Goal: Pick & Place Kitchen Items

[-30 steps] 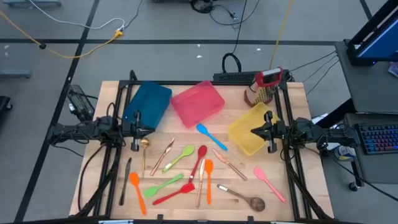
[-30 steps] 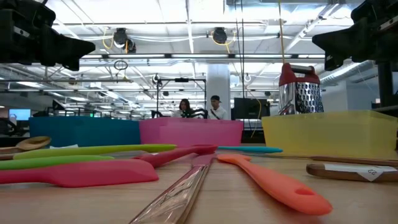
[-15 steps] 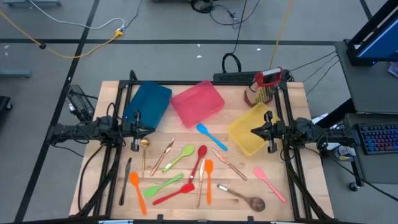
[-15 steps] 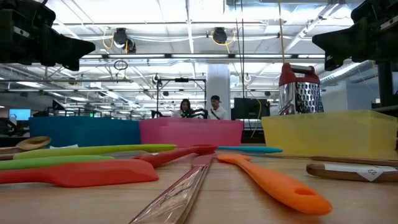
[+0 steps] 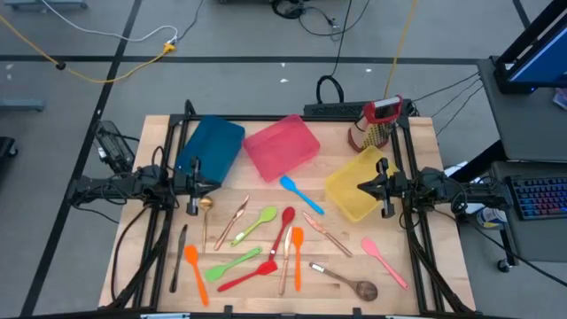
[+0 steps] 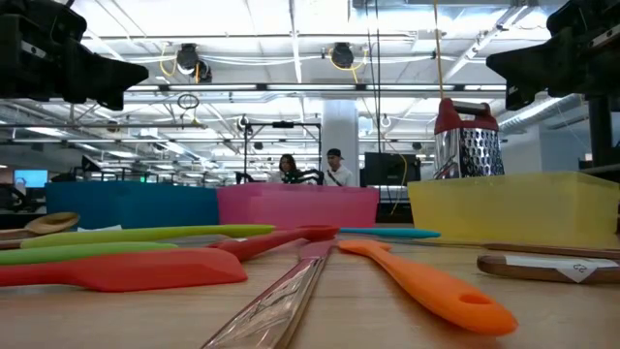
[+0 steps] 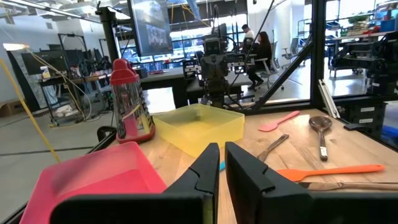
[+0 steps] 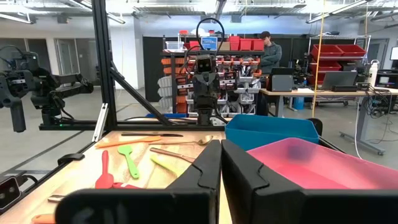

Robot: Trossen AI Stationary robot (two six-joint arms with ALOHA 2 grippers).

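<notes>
Several kitchen items lie flat on the near half of the wooden table (image 5: 142, 266). Among them are a blue spatula (image 5: 301, 195), a green spoon (image 5: 257, 223), a red spoon (image 5: 283, 229), an orange spatula (image 5: 298, 257), a pink spatula (image 5: 384, 261), a wooden spoon (image 5: 350, 282) and copper cutlery (image 5: 235, 217). My left gripper (image 5: 208, 186) hovers level at the table's left side, shut and empty, beside the blue bin (image 5: 217, 146). My right gripper (image 5: 361, 186) hovers level at the right side above the yellow bin (image 5: 350, 199), also shut and empty.
A pink bin (image 5: 282, 146) stands at the far middle between the blue and yellow bins. A red-topped metal grater (image 5: 379, 122) stands at the far right corner. Black frame posts (image 5: 177, 133) rise at the table's sides. People sit at desks in the room beyond.
</notes>
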